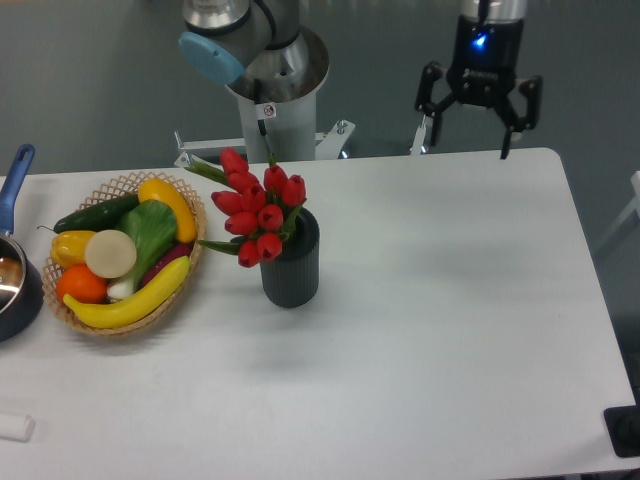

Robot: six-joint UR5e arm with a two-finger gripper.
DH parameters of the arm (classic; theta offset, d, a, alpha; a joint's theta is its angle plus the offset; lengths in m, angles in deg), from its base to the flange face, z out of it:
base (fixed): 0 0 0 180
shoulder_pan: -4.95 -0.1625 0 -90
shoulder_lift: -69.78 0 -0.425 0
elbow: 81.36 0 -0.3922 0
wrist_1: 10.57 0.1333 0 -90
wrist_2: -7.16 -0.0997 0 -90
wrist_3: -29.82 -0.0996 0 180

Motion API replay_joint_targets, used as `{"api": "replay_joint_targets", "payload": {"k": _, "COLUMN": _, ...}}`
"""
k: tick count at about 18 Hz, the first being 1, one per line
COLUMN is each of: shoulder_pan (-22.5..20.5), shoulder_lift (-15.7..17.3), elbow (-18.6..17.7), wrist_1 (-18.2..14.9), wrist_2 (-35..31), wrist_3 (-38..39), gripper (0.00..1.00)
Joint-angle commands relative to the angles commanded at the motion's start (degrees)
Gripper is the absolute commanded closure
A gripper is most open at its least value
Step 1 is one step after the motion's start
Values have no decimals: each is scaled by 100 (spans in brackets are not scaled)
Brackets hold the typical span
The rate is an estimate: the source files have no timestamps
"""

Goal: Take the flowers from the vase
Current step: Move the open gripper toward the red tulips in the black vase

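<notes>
**Hand spread wide above the table's far edge**

The hand [469,135] hangs with its fingers splayed apart, holding nothing, well apart from the flowers [254,207]. The red tulips stand in the vase [291,262] (dark grey, ribbed), leaning left over its rim. The vase sits upright on the white table [450,300], just beside a wicker basket [121,188] of fruit and vegetables
</notes>
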Motion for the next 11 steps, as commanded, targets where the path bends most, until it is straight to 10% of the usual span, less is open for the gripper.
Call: {"api": "replay_joint_targets", "payload": {"k": 11, "shoulder_pan": 730, "shoulder_lift": -9, "elbow": -360, "wrist_1": 17, "wrist_2": 542, "wrist_3": 88, "gripper": 0}}
